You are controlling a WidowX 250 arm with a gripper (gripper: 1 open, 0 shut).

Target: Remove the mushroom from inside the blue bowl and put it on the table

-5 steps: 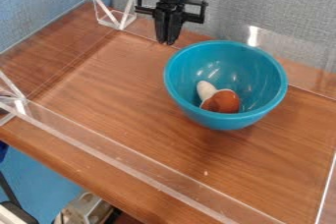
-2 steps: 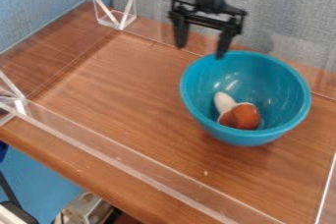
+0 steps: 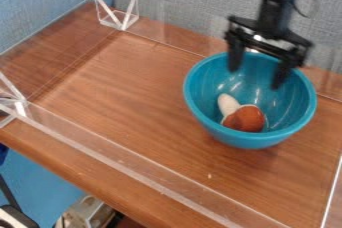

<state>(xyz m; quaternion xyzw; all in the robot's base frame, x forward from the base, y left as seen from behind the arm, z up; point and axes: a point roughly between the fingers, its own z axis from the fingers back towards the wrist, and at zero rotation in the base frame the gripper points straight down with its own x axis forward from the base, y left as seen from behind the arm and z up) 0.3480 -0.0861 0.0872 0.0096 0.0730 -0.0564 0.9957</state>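
From my remote station, I see the claw [image 3: 267,56] poised over the far rim of the blue bowl [image 3: 301,122], its two dark fingers [image 3: 235,50] spread wide apart and pointing straight down with nothing between them. The mushroom [image 3: 239,117] lies on its side at the bottom of the bowl, reddish-brown cap toward the camera and stubby cream stem [image 3: 227,103] angled up toward the back left, well below the fingertips and untouched. The bowl sits toward the right of the wood-grain bench [image 3: 120,82], inside the low clear acrylic walls [image 3: 160,177], with open wood to its left where the toy could be set down. I judge the mushroom to be light and rigid, a small toy that will take a firm pinch without harm, though its rounded, smooth-looking cap may squirt out of a grip placed too high on the dome. I would take it across the widest part of the cap, or where cap meets stem, with the fingers straddling it crosswise. The bowl's glossy, curved inside gives little room, and the bowl itself looks free to slide if a finger catches its wall, so the descent needs to be centred on the toy rather than the rim.
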